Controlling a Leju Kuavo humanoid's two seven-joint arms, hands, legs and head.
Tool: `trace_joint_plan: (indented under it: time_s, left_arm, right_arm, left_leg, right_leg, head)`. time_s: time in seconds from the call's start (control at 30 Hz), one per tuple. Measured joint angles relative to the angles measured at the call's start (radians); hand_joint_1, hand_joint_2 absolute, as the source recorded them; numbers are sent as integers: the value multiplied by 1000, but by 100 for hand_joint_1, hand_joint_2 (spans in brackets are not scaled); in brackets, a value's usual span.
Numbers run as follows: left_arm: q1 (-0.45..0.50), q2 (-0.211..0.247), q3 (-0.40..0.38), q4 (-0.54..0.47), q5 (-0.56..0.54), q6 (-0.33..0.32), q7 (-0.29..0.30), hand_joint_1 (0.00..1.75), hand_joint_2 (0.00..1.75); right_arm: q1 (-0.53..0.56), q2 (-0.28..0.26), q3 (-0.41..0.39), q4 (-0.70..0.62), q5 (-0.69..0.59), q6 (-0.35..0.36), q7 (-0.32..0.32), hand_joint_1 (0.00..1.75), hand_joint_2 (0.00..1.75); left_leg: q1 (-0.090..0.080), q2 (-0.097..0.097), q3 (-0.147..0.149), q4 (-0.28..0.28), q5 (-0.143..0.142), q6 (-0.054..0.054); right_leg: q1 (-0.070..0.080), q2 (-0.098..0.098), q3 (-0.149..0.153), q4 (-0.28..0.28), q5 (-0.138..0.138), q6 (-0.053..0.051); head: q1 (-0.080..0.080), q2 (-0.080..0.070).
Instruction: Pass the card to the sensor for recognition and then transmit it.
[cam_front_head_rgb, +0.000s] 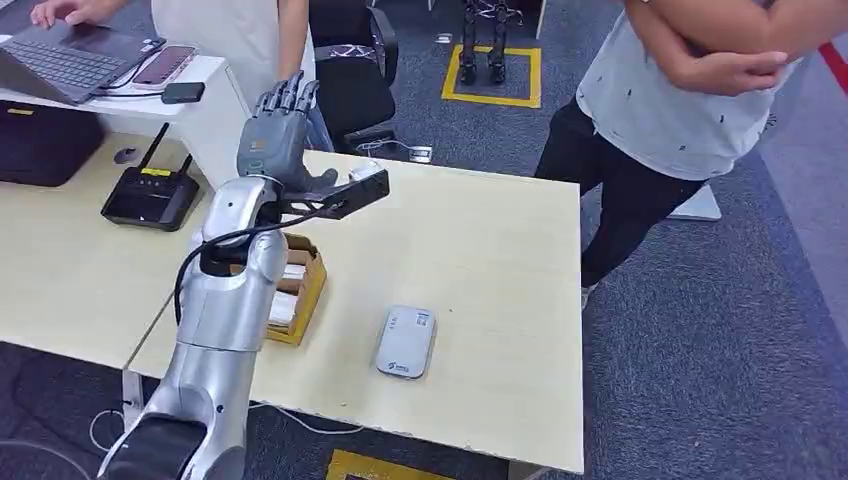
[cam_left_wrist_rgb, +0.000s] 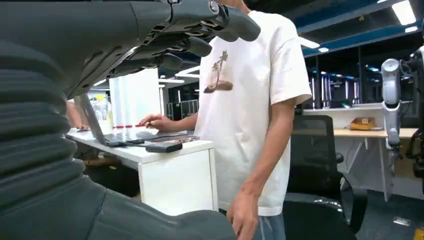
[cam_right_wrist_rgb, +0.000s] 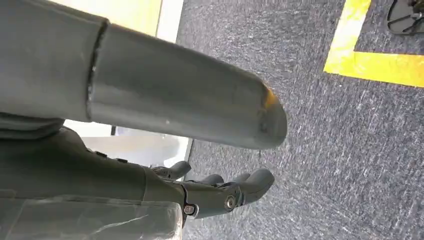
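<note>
From the head view the left hand (cam_front_head_rgb: 278, 135) is raised above the far edge of the bench (cam_front_head_rgb: 500, 290), fingers (cam_front_head_rgb: 290, 95) straight up and spread, holding nothing. Just below it on the bench sits a small cardboard box (cam_front_head_rgb: 300, 290) with white cards (cam_front_head_rgb: 285, 305) stacked inside, partly hidden by the arm. The white sensor (cam_front_head_rgb: 405, 341) lies flat nearer the front edge, well apart from the box; it has a small logo and some print that's too tiny to read. A black router (cam_front_head_rgb: 150, 195) sits on the neighbouring desk, and a person (cam_front_head_rgb: 690, 90) with folded arms stands off to the right. The left wrist view gives what the head view doesn't: a person in a white t-shirt (cam_left_wrist_rgb: 250, 100) with a palm tree print, one hand on a laptop (cam_left_wrist_rgb: 107, 132), plus a phone (cam_left_wrist_rgb: 163, 147) on the white counter. The right wrist view shows the right hand (cam_right_wrist_rgb: 220, 192) hanging over grey carpet (cam_right_wrist_rgb: 325, 150) near yellow floor tape (cam_right_wrist_rgb: 370, 65), fingers loosely open and empty.
</note>
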Motion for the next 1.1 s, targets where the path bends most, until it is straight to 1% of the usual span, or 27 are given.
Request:
trace_joint_plan:
  time_s: [0.03, 0.1, 0.13, 0.27, 0.33, 0.47, 0.6, 0.8, 0.97, 1.03, 1.1]
  left_arm:
    - [14, -3, 0, -12, 3, -20, -23, 0, 175]
    - [62, -18, -8, -37, 26, -57, -46, 0, 175]
    - [91, -19, -23, -47, 40, -67, -46, 0, 175]
    - [225, -13, -106, -85, 101, -63, -30, 0, 175]
    - [286, 0, -142, -103, 125, -63, -28, 0, 175]
    - [398, 47, -206, -144, 163, -65, -13, 0, 175]
    - [490, 77, -221, -189, 173, -59, 1, 0, 175]
    - [561, 93, -221, -245, 162, -58, 20, 0, 175]
    - [625, 105, -221, -297, 108, -58, 40, 0, 175]
    - [644, 107, -221, -319, 69, -47, 54, 0, 175]
    - [655, 109, -221, -336, 54, -41, 63, 0, 175]
  right_arm:
    - [0, 0, -3, 0, -4, 0, 3, 0, 0]
    - [0, 0, -12, 0, -14, 0, 7, 0, 0]
    - [0, -1, -18, 0, -19, 0, 9, 0, 0]
    - [2, -5, -34, 0, -32, -1, 18, 0, 0]
    - [3, -7, -42, 0, -36, -3, 20, 0, 0]
    - [5, -8, -52, 0, -50, -9, 21, 0, 0]
    - [5, -9, -62, 0, -56, -10, 28, 0, 0]
    - [6, -9, -69, 0, -63, -15, 32, 0, 0]
    - [6, -9, -73, 0, -71, -19, 38, 0, 0]
    - [6, -9, -74, 0, -75, -19, 39, 0, 0]
    - [6, -9, -74, 0, -76, -21, 39, 0, 0]
  left_leg:
    - [0, 0, 0, 0, 0, 0]
    - [0, 0, 1, 0, 0, 0]
    - [0, 0, 1, 0, 0, 0]
    - [0, 1, 0, 0, -1, 0]
    - [0, 1, 0, 0, -1, 0]
    - [0, 1, 0, 0, -2, 0]
    - [0, 1, 0, 0, -2, 0]
    - [0, 1, 0, 0, -2, 0]
    - [0, 1, 0, 0, -2, 0]
    - [0, 1, 0, 0, -2, 0]
    - [0, 0, 0, 0, -2, 0]
  right_leg:
    - [0, 0, 0, 0, 0, 0]
    - [0, 0, 0, 0, 0, 0]
    - [0, 0, 0, 0, 0, 0]
    - [0, 1, 0, 0, -1, 0]
    - [0, 1, 0, 0, -1, 0]
    - [0, 1, 0, 0, -1, 1]
    - [0, 1, 0, 0, -2, 1]
    - [0, 1, 0, 0, -2, 1]
    - [0, 1, 0, 0, -2, 1]
    - [0, 1, 0, 0, -2, 1]
    - [0, 0, 0, 0, -2, 1]
  head:
    - [0, 0]
    - [0, 0]
    - [0, 0]
    - [0, 0]
    - [0, 0]
    - [0, 0]
    - [0, 0]
    - [0, 0]
    - [0, 0]
    - [0, 0]
    - [0, 0]
